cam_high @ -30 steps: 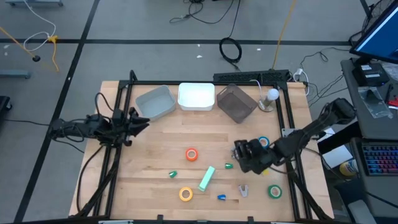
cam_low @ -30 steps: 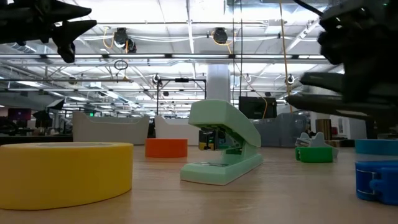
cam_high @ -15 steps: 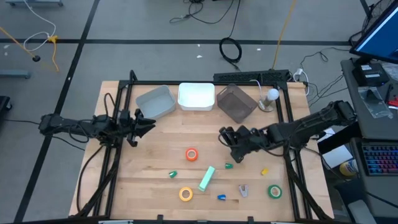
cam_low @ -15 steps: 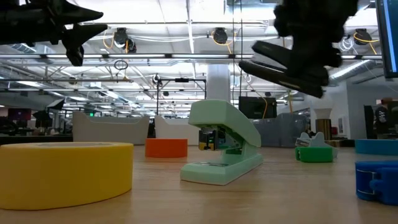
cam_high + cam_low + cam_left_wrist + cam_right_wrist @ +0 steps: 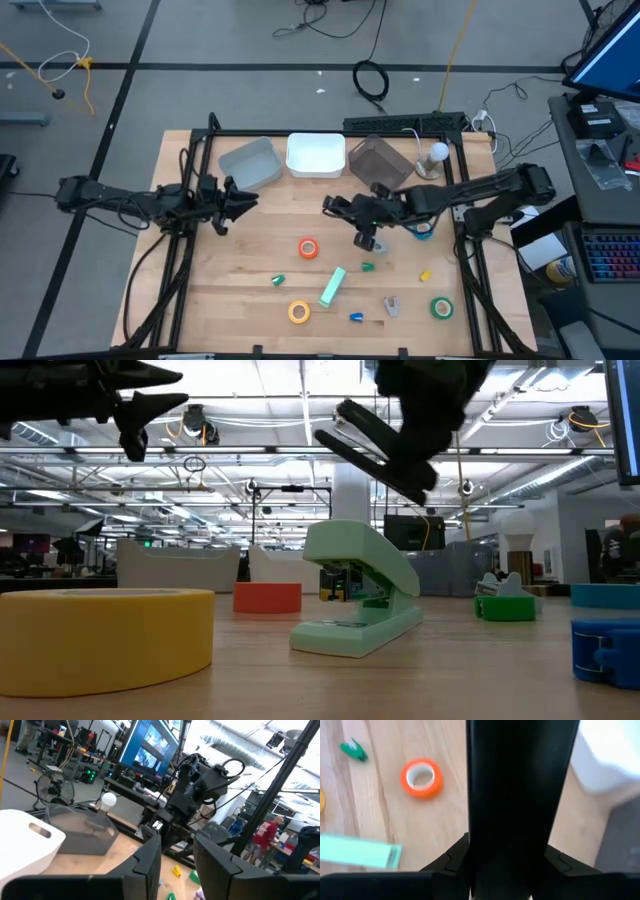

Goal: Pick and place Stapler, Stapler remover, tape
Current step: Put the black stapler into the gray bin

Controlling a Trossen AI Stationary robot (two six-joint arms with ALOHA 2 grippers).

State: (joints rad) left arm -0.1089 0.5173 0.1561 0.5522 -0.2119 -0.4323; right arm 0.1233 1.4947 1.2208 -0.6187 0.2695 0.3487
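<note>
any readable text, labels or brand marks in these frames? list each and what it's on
No text can be read in any view.
Monitor behind the table: screen content too blurred to read.
Small white label on the right arm: too small to read.
Stapler: no marking visible.
Orange tape roll and yellow tape roll: no print visible.

wooden table [image 5: 250, 250], stapler [image 5: 333, 286], tape rolls [image 5: 308, 248], bins [image 5: 316, 156]

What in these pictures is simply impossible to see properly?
Blue tape: high view, right arm crosses over it, hiding part.
Stapler: right wrist view, cut off by the picture's edge.
Yellow tape: low view, left edge cuts it.
Stapler remover: high view, too small for detail.
</note>
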